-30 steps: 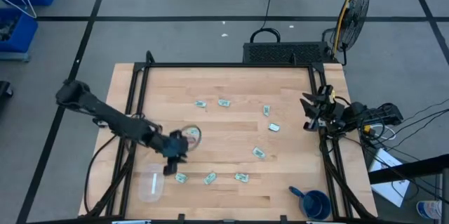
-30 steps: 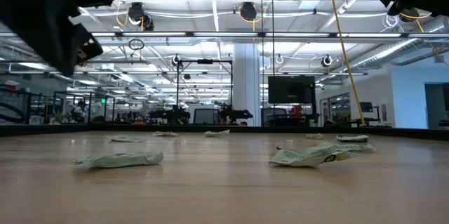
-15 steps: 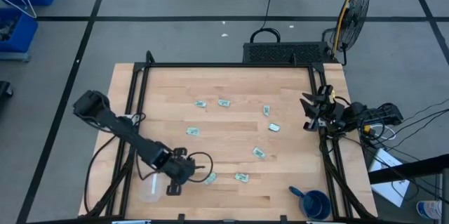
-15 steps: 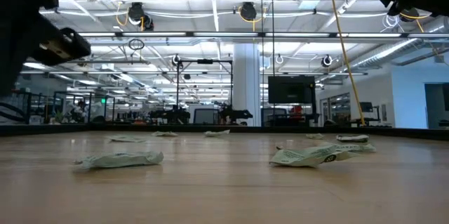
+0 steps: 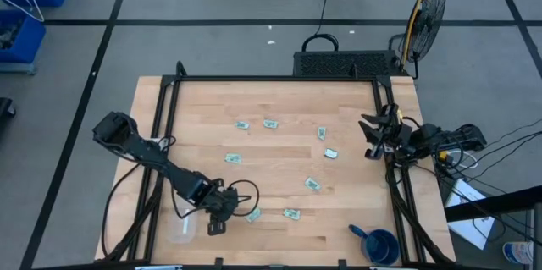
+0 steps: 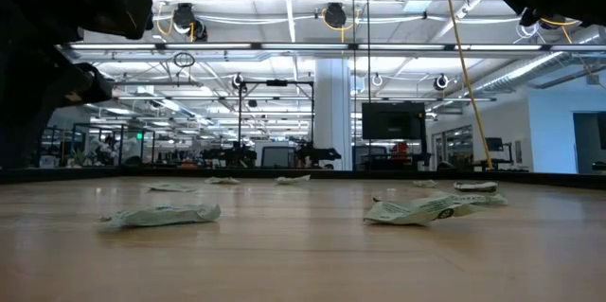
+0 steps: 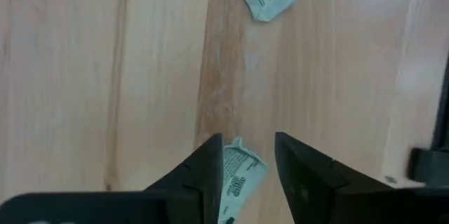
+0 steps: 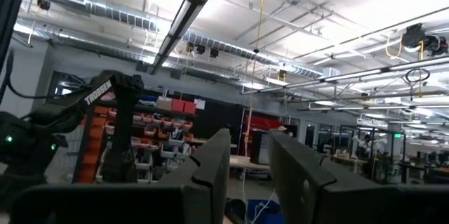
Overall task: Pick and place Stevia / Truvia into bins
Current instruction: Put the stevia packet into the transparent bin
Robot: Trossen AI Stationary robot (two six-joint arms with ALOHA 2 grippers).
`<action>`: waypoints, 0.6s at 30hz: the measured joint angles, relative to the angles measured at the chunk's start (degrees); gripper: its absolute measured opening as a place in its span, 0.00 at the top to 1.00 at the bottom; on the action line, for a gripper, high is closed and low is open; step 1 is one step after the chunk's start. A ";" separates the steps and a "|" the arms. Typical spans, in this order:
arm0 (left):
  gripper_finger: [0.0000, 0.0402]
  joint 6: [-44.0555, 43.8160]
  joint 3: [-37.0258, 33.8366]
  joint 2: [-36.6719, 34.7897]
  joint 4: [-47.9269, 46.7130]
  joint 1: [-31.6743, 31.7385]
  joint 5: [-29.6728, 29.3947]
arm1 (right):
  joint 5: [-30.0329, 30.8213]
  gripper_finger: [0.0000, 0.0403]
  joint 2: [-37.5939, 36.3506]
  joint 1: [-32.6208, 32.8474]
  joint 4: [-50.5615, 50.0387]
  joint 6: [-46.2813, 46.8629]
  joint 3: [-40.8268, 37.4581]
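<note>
Pale butcher-block wooden table with black frame rails. Left arm reaches to the near left part; left gripper hangs just beside the clear rounded-rectangular plastic tub. Left wrist view: fingers part open, nothing clamped; a pale green-and-white paper sachet lies on the wood between the tips. Right gripper waits raised at the table's right edge, fingers slightly apart, empty. Dark blue round cup near right corner. Other sachets scattered mid-table, e.g..

Judgement: sachets light, thin, limp, lying flat; pinch across the short width, pressing down onto the wood. Likely to slide or crumple.
</note>
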 joint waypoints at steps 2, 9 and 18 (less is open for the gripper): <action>0.66 0.73 -0.02 0.79 0.19 -0.29 -0.20 | 0.00 0.77 0.00 0.02 -0.40 1.55 0.00; 0.66 0.94 -0.01 5.14 0.90 -0.64 -0.08 | -0.13 0.77 -0.02 0.02 -1.59 5.87 0.00; 0.73 4.34 0.16 5.71 -1.58 -0.64 -0.08 | -0.17 0.77 0.00 0.02 -2.49 7.31 0.00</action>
